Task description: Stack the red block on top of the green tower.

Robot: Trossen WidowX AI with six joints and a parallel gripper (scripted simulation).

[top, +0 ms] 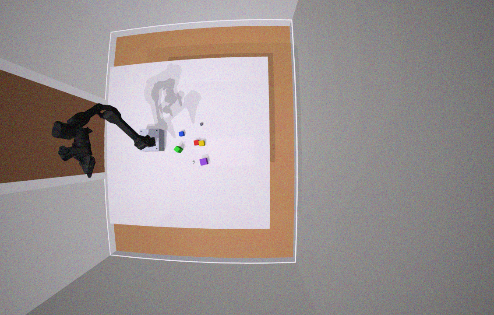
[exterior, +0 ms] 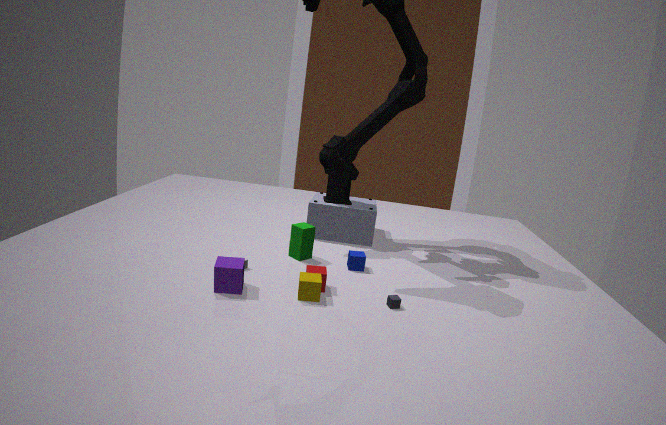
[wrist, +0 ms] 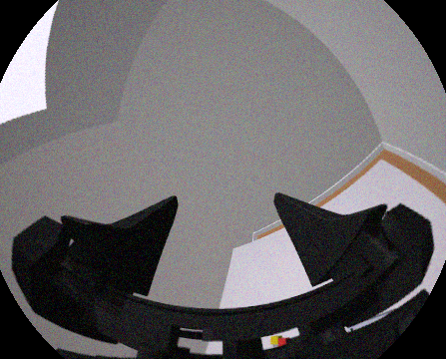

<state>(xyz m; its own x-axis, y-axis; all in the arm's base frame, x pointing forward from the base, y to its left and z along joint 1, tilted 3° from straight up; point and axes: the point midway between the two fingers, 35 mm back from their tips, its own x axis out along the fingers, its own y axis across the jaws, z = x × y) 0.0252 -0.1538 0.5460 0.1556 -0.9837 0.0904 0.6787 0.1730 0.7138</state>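
Note:
The red block (top: 196,142) (exterior: 316,269) (wrist: 281,342) sits on the white table right beside the yellow block, which partly hides it in the exterior view. The green tower (top: 178,149) (exterior: 302,242) stands upright between the red block and the arm's base, with nothing on top of it. My gripper (wrist: 226,199) is open and empty in the wrist view, with its fingers wide apart. It is high up and far from the red block and the tower, back behind the base in the top view. In the exterior view it is mostly cut off by the top edge.
The yellow block (top: 202,143) (exterior: 309,289) (wrist: 274,340) appears to touch the red block. A blue block (top: 181,134) (exterior: 356,261), a purple block (top: 203,161) (exterior: 228,277), a small dark cube (top: 201,124) (exterior: 393,301) and a tiny grey piece (top: 193,161) (exterior: 245,263) lie around them.

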